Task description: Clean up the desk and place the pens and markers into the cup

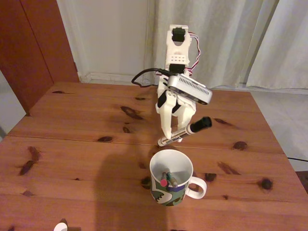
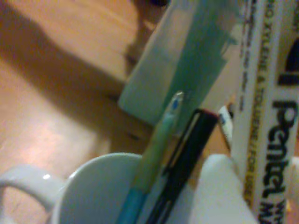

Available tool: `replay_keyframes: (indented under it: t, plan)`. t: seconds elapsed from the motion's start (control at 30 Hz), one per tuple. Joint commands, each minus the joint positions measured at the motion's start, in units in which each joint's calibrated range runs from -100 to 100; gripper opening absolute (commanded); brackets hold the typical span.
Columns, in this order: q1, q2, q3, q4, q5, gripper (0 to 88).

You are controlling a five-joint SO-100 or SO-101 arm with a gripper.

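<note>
End effector (image 1: 174,131) pinching the white marker (image 1: 185,131) mid-barrel above the cup (image 1: 172,185): light, rigid, probably slippery.

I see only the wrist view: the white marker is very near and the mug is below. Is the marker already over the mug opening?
Observer: Not quite. In the fixed view the marker hangs tilted in the tool. Its lower end is just behind the far rim of the cup.
Operator: Which end is up?
Observer: The black cap. It points up and to the right in that view.
Operator: I see a teal pen and a black pen in the mug. Is there anything else?
Observer: Yes, a pink end shows inside the cup beside them.
</note>
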Motion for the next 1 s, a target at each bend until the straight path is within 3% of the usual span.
replay_keyframes:
  t: [0.0, 0.17, 0.47, 0.97]
  plan:
    - [0.2, -4.2, -3.8, -2.7, -0.1, 1.0]
    - [0.0, -4.3, -3.8, -3.1, -0.1, 1.0]
    - [-2.2, -1.0, -4.1, -14.7, 0.0, 1.0]
    - [-3.4, 7.1, -3.9, -14.6, 0.3, 1.0]
